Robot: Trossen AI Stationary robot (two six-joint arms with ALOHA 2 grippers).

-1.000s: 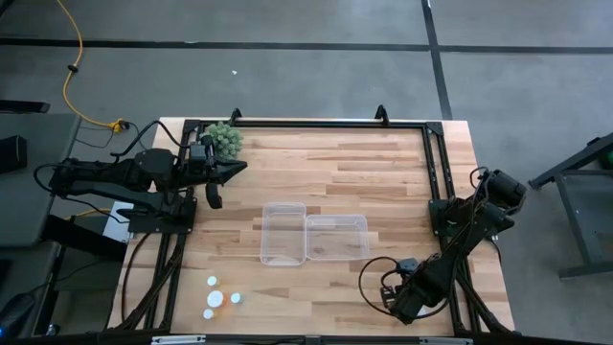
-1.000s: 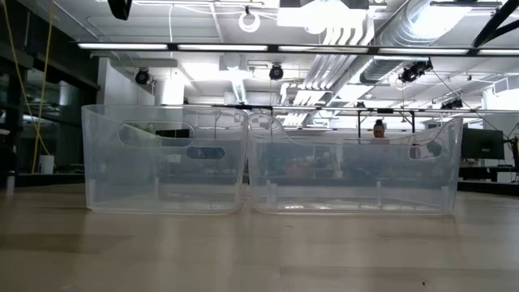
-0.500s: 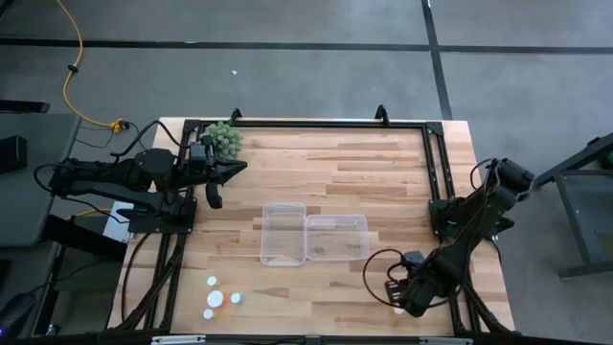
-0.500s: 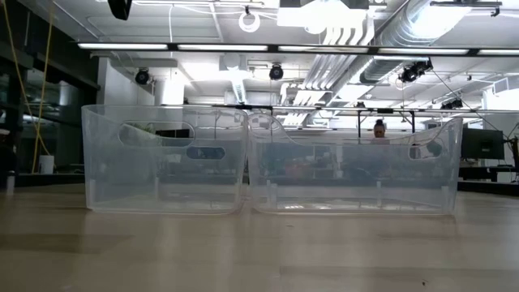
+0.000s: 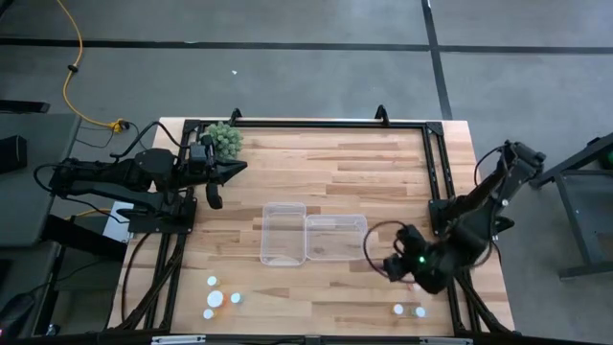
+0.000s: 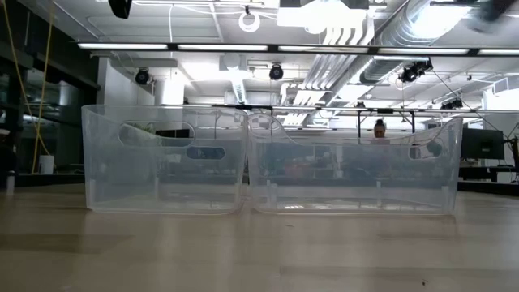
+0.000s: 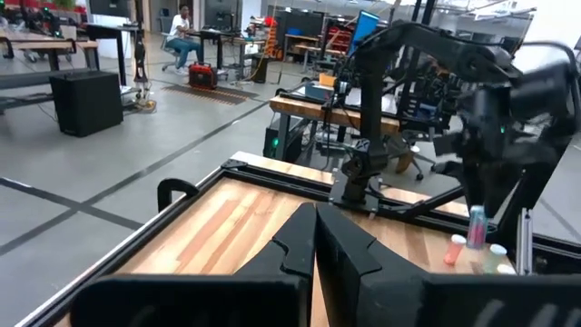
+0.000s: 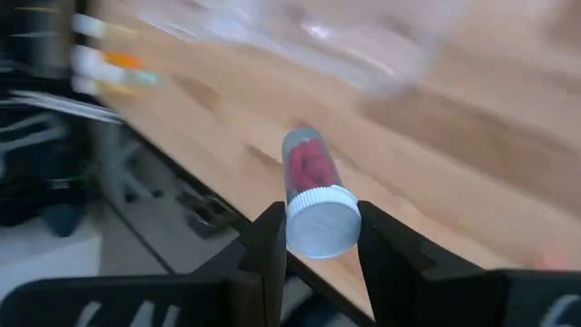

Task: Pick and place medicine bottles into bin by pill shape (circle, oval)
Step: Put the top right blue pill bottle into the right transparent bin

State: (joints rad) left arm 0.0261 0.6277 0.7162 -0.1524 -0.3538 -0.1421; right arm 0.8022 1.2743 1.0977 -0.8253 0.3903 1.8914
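Right gripper clamped on a medicine bottle with red pills, carry step, lifted beside right clear bin; next needs pill-shape call, then drop. Three bottles left near edge, four at left. Left gripper shut, empty, parked far. Versus earlier: right arm raised from edge
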